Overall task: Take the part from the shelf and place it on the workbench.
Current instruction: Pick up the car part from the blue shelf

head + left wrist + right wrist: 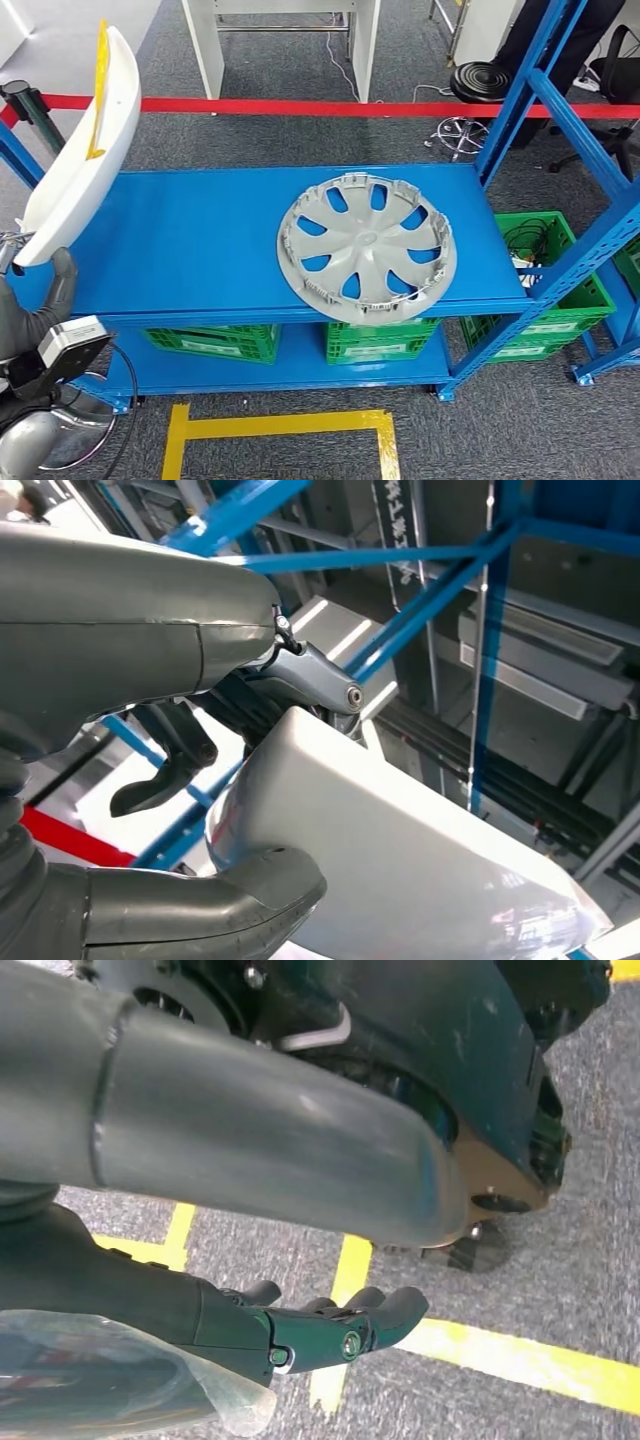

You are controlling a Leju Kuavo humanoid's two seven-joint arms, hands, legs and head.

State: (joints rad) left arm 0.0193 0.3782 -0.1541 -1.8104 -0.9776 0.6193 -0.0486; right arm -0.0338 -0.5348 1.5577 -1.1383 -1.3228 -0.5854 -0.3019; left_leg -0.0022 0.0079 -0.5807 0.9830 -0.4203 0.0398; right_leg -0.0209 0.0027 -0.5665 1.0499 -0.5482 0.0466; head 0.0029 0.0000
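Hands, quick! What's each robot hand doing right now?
Left hand: holding the white part.
Right hand: holds nothing; fingers loosely apart, hanging over the floor.

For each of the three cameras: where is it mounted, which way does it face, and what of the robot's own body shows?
Head view: high on the body, looking forward and down at the blue shelf with a hubcap; left hand holds a white part.
Left wrist view: behind the left hand, facing the shelf frame; thumb and fingers grip the white part.
Right wrist view: hanging arm, facing the carpet; right hand holds nothing.
Shared: head and left wrist views both show the white part.
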